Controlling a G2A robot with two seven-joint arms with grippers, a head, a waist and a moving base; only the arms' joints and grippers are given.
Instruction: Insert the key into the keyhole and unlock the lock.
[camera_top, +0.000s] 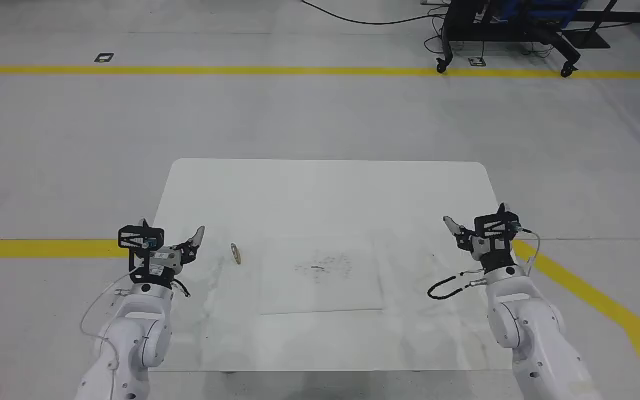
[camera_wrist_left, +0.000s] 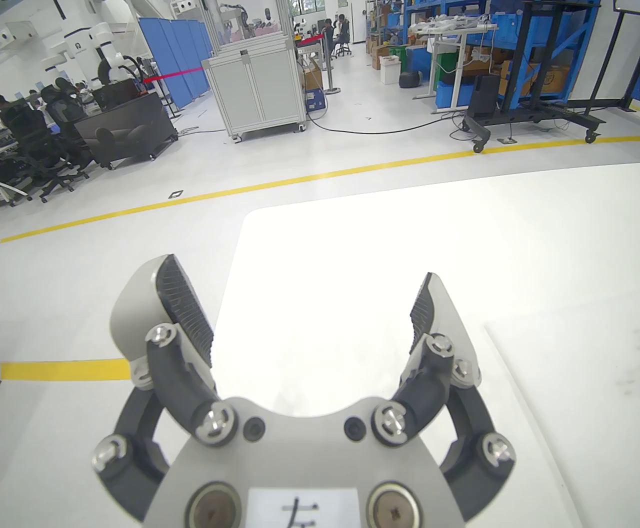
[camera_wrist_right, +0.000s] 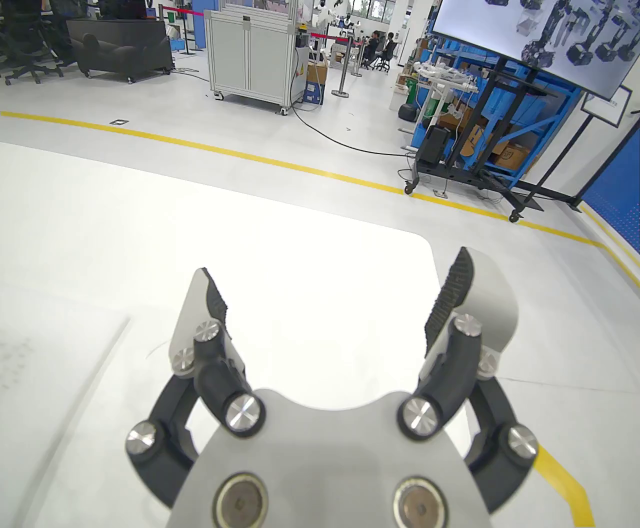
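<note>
A small metallic object (camera_top: 235, 253), too small to tell whether it is the lock or the key, lies on the white table (camera_top: 330, 190), left of a thin white mat (camera_top: 320, 295). On the mat sits a small dark item among faint marks (camera_top: 322, 266), too small to identify. My left gripper (camera_top: 172, 240) (camera_wrist_left: 300, 280) hovers at the table's left edge, open and empty, just left of the metallic object. My right gripper (camera_top: 480, 224) (camera_wrist_right: 334, 267) hangs at the table's right edge, open and empty.
The mat's edge (camera_wrist_left: 575, 375) (camera_wrist_right: 50, 350) appears in both wrist views. Yellow floor lines (camera_top: 300, 71) run around the table. A black wheeled stand (camera_top: 520, 40) stands far behind on the right.
</note>
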